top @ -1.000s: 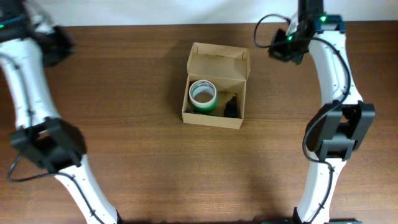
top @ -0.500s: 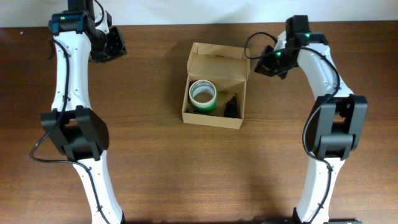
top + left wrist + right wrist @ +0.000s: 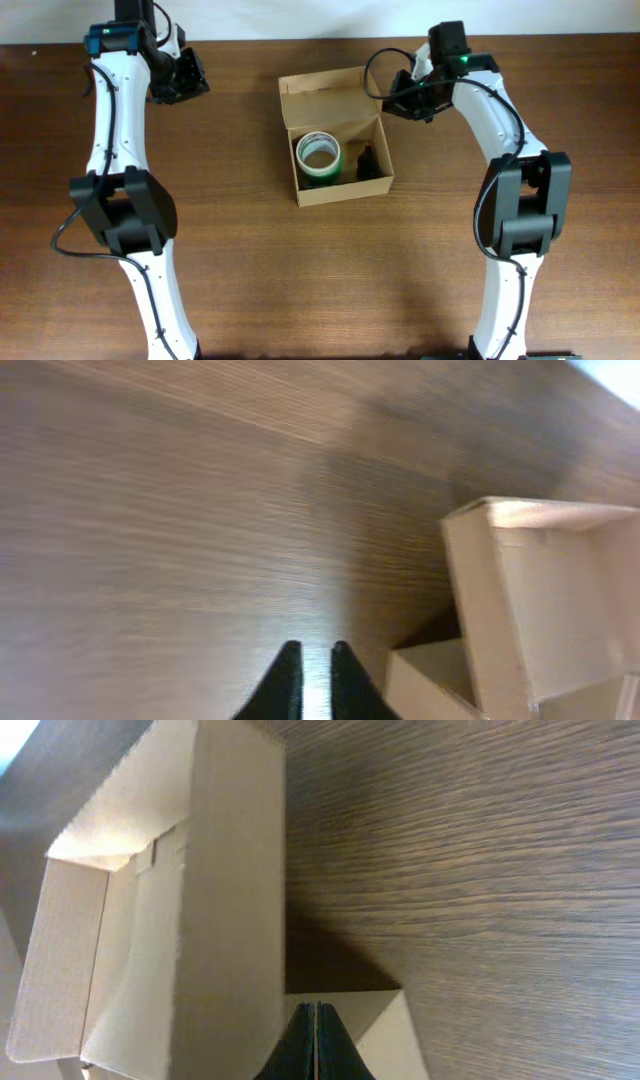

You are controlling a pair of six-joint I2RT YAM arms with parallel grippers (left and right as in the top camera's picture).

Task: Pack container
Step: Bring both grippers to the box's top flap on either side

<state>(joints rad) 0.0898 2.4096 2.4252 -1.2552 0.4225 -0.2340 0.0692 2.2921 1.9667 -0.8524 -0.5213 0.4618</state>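
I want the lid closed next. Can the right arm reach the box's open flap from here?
Probably yes: the right gripper, jaws shut, sits at the far right corner of the container, beside its open flap, with nothing between them.

Looks like a robotics lab / data-collection stn: 2 white robot arms, left arm (image 3: 105, 120) & right arm (image 3: 500, 110), w/ exposed black cables (image 3: 368, 68), at a wood-grain table (image 3: 300, 280). Plain pale wall (image 3: 300, 15) behind. One unmarked cardboard container (image 3: 325, 98) as prop.

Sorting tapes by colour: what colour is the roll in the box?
Green tape roll with a pale inner core, clearest in the overhead view.
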